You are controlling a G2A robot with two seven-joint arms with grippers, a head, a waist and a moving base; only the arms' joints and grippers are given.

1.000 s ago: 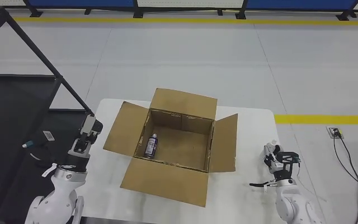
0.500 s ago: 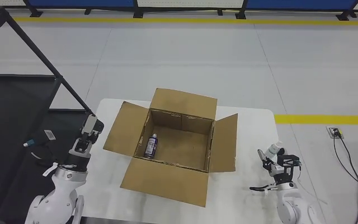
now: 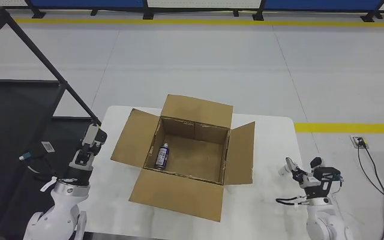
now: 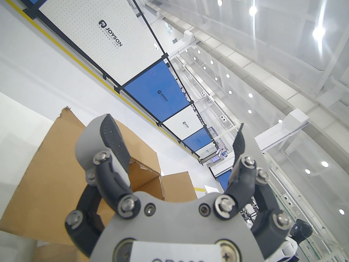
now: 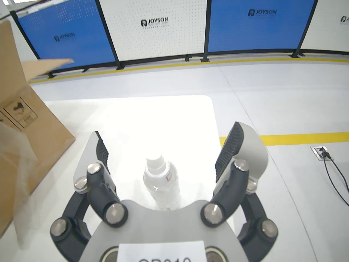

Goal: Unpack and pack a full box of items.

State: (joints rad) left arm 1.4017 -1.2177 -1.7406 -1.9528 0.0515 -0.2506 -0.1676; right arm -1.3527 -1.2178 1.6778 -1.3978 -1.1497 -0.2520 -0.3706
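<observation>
Box [image 3: 177, 193] of brown cardboard sits open in the middle of my white counter [image 3: 264, 204], all four flaps folded outward. Inside, close to its left wall, I see a dark spray bottle [image 3: 162, 155] lying on the floor of the box. My right claw [image 5: 167, 136] hangs low near the counter's right edge, well apart from the box, its fingers spread wide; a white spray bottle [image 5: 162, 178] sits between them, touching neither pad. My left claw [image 4: 174, 126] is off the counter's left side, near the left flap, tilted up toward the ceiling, fingers apart and holding nothing.
</observation>
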